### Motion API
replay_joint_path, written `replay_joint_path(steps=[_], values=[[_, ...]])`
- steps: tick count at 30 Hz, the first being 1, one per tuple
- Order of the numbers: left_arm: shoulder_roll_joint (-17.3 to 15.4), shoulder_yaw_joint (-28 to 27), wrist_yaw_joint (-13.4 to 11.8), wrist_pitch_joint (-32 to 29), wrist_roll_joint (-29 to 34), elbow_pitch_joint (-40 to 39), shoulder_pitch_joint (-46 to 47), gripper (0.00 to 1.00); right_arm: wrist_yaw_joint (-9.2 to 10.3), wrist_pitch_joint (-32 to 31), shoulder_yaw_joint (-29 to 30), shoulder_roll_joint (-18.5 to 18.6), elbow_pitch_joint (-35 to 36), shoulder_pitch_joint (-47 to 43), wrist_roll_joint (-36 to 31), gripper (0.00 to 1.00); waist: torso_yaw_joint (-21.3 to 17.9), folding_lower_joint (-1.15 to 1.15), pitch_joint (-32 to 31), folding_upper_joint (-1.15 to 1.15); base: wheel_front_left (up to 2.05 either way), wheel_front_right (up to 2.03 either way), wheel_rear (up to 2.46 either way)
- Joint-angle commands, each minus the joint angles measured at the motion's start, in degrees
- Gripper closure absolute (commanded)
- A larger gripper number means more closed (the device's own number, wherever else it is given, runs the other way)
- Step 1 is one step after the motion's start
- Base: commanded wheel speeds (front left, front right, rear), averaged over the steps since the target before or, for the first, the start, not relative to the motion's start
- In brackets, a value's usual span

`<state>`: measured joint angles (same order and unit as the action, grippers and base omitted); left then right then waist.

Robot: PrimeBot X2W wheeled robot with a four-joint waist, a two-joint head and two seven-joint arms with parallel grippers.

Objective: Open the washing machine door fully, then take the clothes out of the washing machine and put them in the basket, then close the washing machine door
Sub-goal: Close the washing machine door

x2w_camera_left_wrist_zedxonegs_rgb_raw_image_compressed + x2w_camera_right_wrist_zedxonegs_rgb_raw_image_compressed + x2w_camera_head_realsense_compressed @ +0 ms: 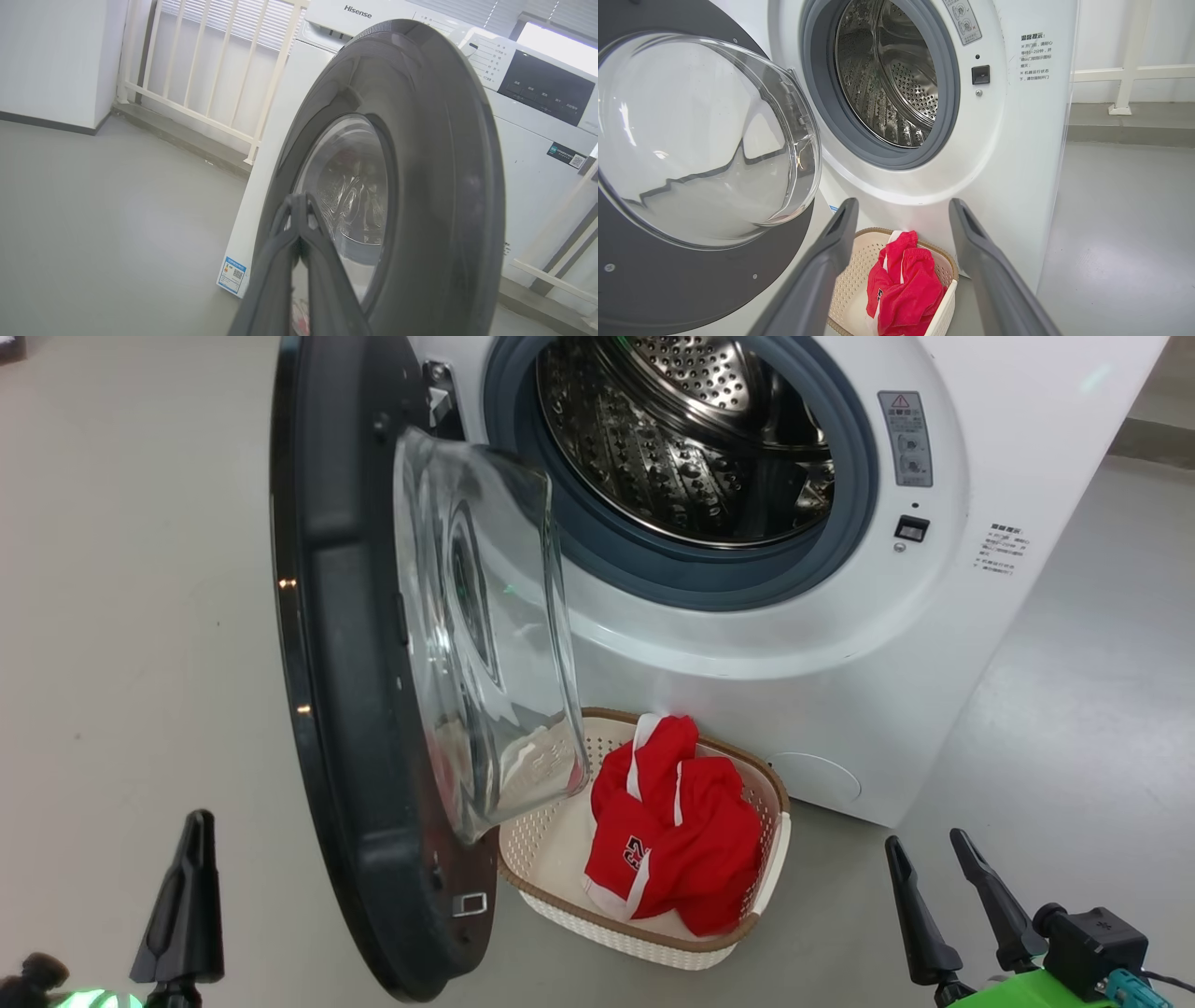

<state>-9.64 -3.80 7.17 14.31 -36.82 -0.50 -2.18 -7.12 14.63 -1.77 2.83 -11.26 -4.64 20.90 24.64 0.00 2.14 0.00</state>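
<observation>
Holds left claw (299,203) pinched shut, empty, facing outer side of door (444,186) (likely a blunt tip for pushing it closed). Holds right claw (924,837) spread wide, empty. Finds clothes (672,840) in basket (597,929) on floor, at foot of washer (840,644).

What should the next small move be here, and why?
Probably press the shut left gripper against the outer face of the washing machine door to start swinging it closed: the clothes already lie in the basket, the drum looks empty, and the door stands wide open.
</observation>
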Motion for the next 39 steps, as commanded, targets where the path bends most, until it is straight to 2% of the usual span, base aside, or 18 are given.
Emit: replay_joint_path(steps=[1,7,15,28,39], values=[[-2.3,-0.9,0.3,0.7,-1.7,-2.1,2.6,1.00,-0.36,0.4,-1.5,0.2,1.2,1.2,-0.2,0.00,-0.2,0.00,0.0,0.00,0.00,0.00,0.00],[-8.2,5.5,0.3,0.7,-11.2,-4.6,3.3,1.00,-0.36,0.4,-1.6,0.1,1.3,1.4,-0.2,0.00,-0.9,0.00,0.5,0.00,0.00,0.00,0.00],[-13.8,12.0,0.3,0.7,-16.4,-6.3,4.7,1.00,-0.36,0.4,-1.7,0.1,1.4,1.9,-0.1,0.00,-2.2,0.00,1.6,0.00,0.00,0.00,0.00],[-17.2,18.8,0.3,0.7,-18.6,-7.6,9.3,1.00,-0.36,0.4,-1.4,0.1,1.8,3.4,-0.2,0.00,-5.4,0.00,3.8,0.00,0.00,0.00,0.00],[-16.6,23.3,0.3,0.7,-17.1,-5.4,16.2,1.00,-0.36,0.4,-1.0,0.1,2.1,4.9,0.0,0.00,-9.8,0.00,5.9,0.00,0.00,0.00,0.00]])
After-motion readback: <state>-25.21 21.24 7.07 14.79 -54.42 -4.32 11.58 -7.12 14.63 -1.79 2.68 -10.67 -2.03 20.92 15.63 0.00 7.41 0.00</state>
